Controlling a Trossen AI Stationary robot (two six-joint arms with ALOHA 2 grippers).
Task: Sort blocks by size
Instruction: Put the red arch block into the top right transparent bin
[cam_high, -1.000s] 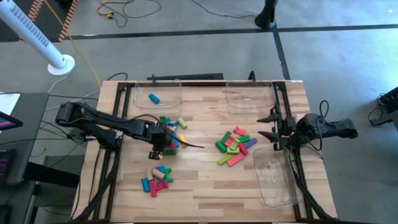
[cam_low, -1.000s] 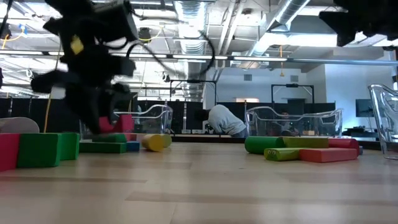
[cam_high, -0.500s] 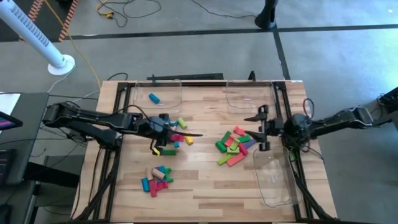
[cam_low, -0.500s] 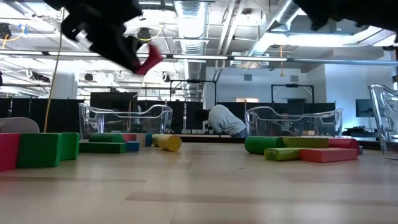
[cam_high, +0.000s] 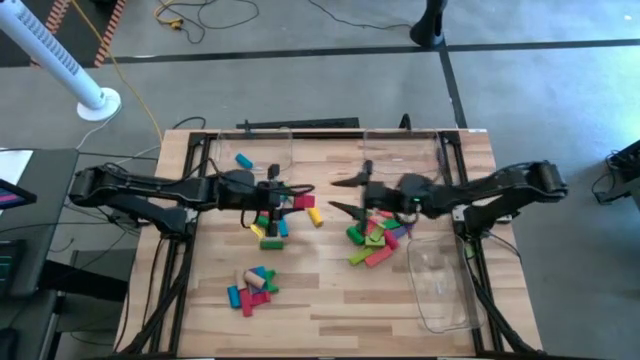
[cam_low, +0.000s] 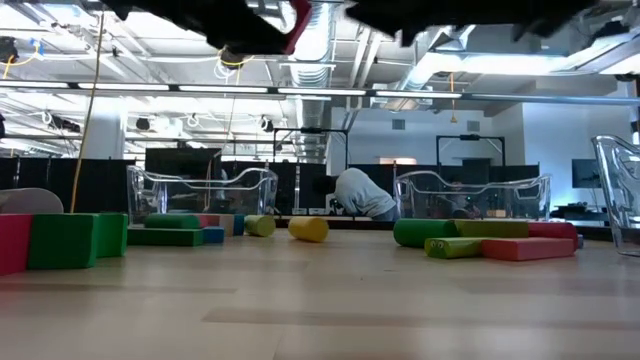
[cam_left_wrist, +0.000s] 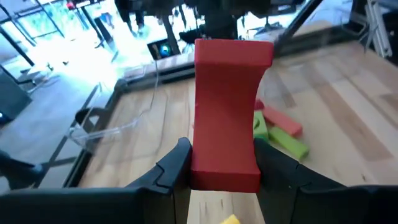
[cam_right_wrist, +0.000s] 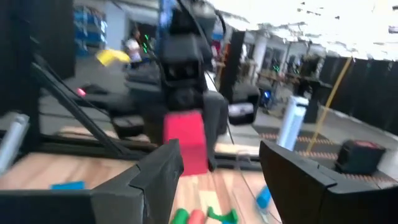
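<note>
Lifting red block toward a mid-air hand-over

Item: red block (cam_left_wrist: 227, 112), a short wooden bar with concave sides. Location: clear of the surface (cam_high: 330, 300), clamped between the left fingers (cam_left_wrist: 171, 171), high over the middle of the table. A second ago it sat low among the left-hand cluster; it has since risen and travelled toward the centre line.

Left gripper (cam_high: 290, 197): closed on the red block, pointing toward the opposite arm.

Right gripper (cam_high: 345, 195): fingers (cam_right_wrist: 155, 177) spread wide, empty. It has swung in from the right edge of the surface to face the left gripper, near it but apart; the red block shows straight ahead between its fingers in its own wrist view.

Other stock: a yellow cylinder (cam_low: 308, 229) has rolled on the surface. Mixed blocks (cam_high: 375, 235) lie right of centre, another group (cam_high: 250, 287) front left, a blue piece in the rear left tray (cam_high: 285, 140).

Judgement: a transfer between arms appears set up, probably for a tray on the right side; most blocks remain unsorted.
</note>
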